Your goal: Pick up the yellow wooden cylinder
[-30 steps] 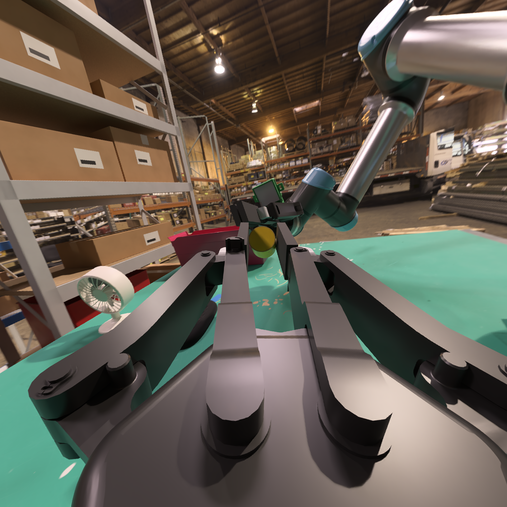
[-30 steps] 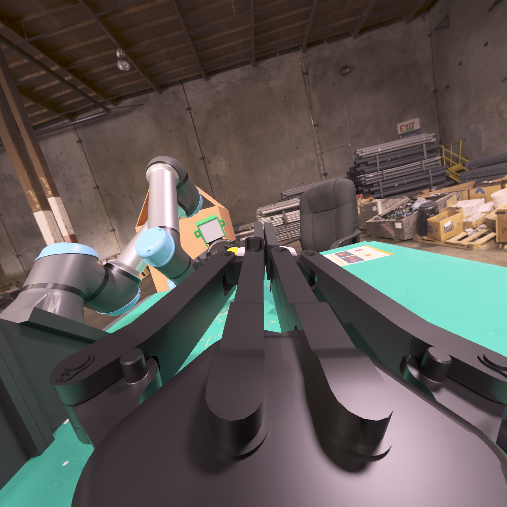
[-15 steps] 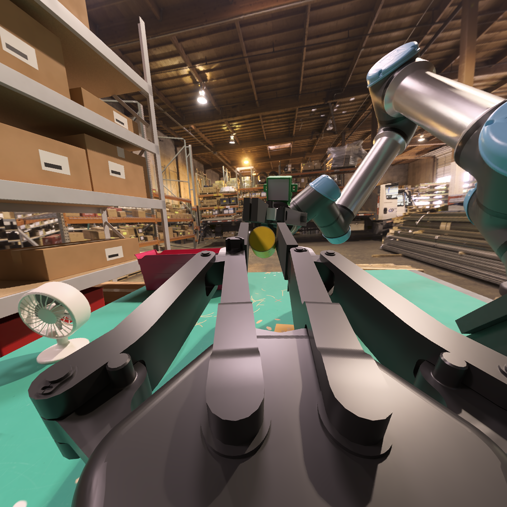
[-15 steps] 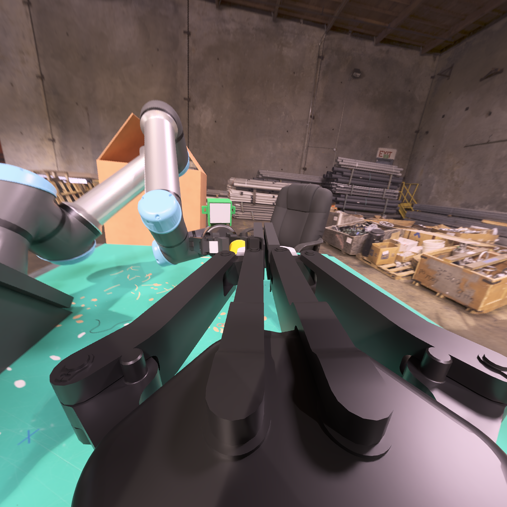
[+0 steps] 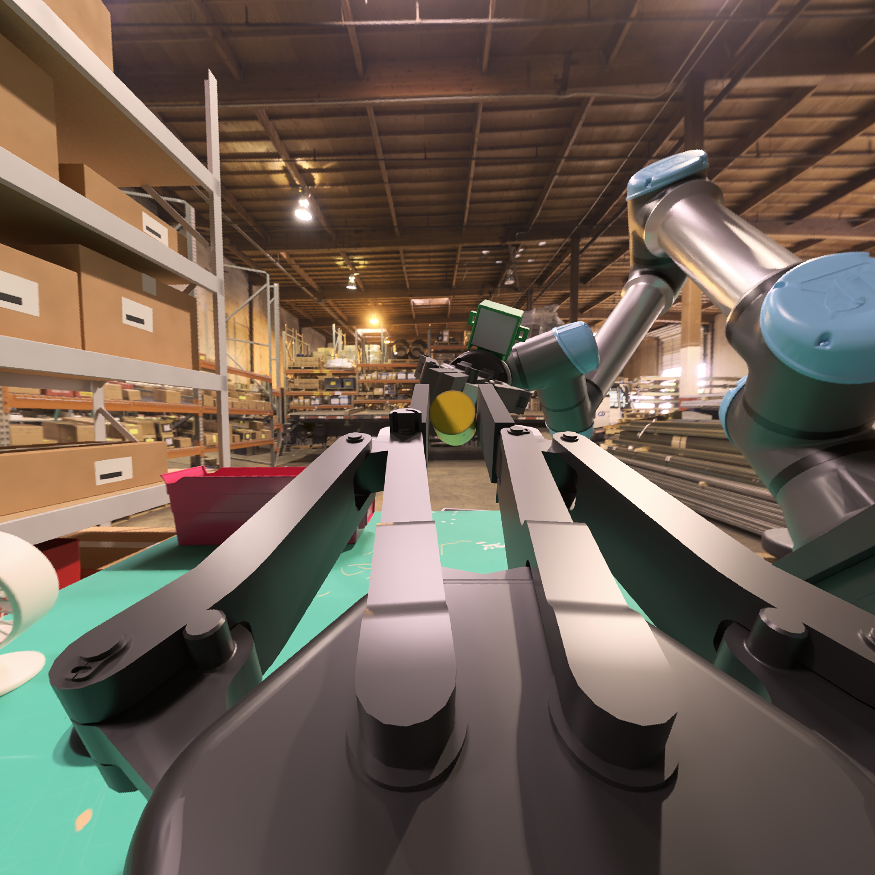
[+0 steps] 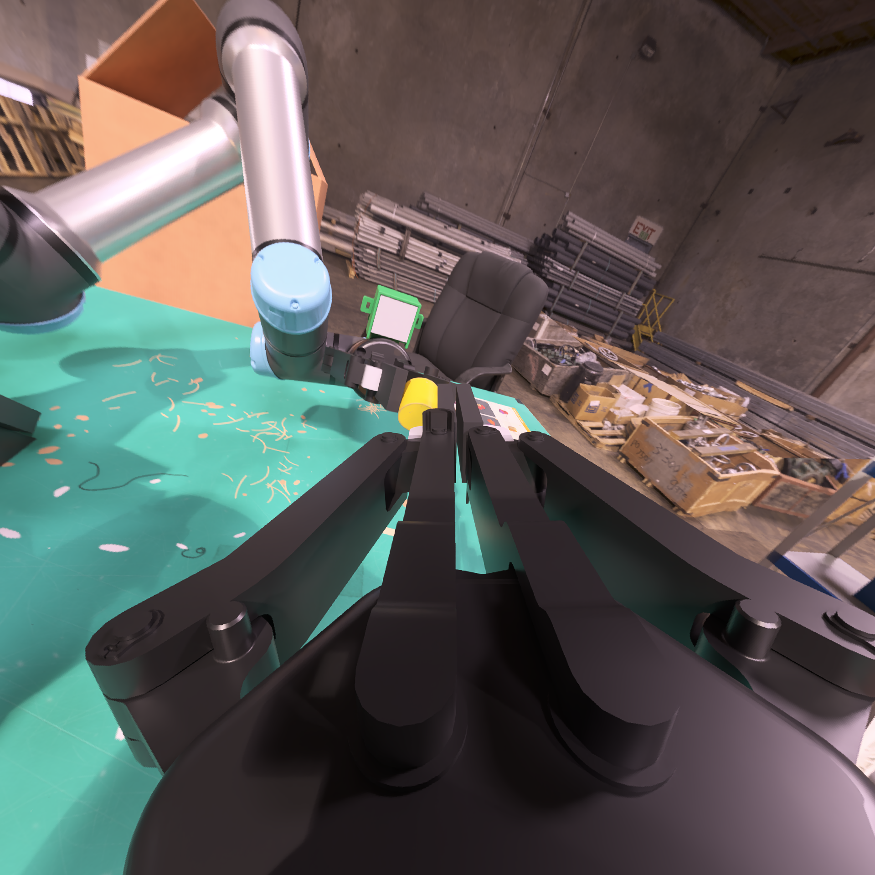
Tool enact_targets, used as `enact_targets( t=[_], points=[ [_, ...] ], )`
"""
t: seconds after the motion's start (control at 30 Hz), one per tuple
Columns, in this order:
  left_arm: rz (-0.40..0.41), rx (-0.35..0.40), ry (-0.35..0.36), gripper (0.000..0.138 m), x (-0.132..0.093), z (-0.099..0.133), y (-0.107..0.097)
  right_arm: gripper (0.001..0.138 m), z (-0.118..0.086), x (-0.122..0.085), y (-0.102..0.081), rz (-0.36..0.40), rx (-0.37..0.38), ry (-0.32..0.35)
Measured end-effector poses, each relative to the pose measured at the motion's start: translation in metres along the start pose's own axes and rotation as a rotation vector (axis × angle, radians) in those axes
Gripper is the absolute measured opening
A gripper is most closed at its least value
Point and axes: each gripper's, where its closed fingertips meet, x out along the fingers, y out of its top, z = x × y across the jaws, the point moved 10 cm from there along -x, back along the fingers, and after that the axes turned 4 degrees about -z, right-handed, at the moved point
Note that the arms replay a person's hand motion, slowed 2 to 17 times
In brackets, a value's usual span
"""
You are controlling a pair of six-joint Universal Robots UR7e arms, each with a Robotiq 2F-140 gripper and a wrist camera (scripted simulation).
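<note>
The left gripper (image 5: 452,419) pinched the yellow wooden cylinder (image 5: 451,411) between its fingertips, holding it clear above the green table (image 5: 57,781), its round end face turned back toward the wrist camera. In the right wrist view the same cylinder (image 6: 416,400) showed side-on, gripped at the tip of the left arm's tool and hanging free of the table surface.

The right gripper (image 6: 455,402) carried nothing, its two fingers drawn almost together with only a thin slit between them, and its tips sat just beside the cylinder. Whether they touched it could not be told from either view.

Along the table's far edge stood a red bin (image 5: 236,502), with a white desk fan (image 5: 19,615) at the near left and shelving stacked with cardboard boxes (image 5: 137,317) beyond. A black office chair (image 6: 478,317) stood off the table's other side.

The pick appeared all but complete: the grasp was made and the cylinder was airborne. What remained, by the look of it, was to keep the grip firm and steady; with both tools so close, the right arm would need to stay out of the left's path to avoid knocking the cylinder loose.
</note>
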Motion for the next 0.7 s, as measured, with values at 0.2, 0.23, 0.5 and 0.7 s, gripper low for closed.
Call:
enact_targets(
  t=[0.2, 0.23, 0.5, 0.7],
  points=[
    [0.033, -0.046, -0.051, 0.027, 0.003, -0.005, 0.006, 0.003, -0.001, 0.002, 0.011, -0.076, -0.067, -0.039],
    [0.035, -0.054, -0.057, 0.027, 0.004, -0.006, 0.007, 0.003, -0.001, 0.002, 0.013, -0.085, -0.077, -0.043],
    [0.036, -0.114, -0.082, 0.027, 0.007, -0.017, 0.012, 0.003, -0.002, 0.002, 0.026, -0.142, -0.134, -0.054],
    [0.055, -0.172, -0.137, 0.027, 0.008, -0.022, 0.013, 0.003, 0.001, 0.001, 0.034, -0.168, -0.152, -0.073]
  ],
)
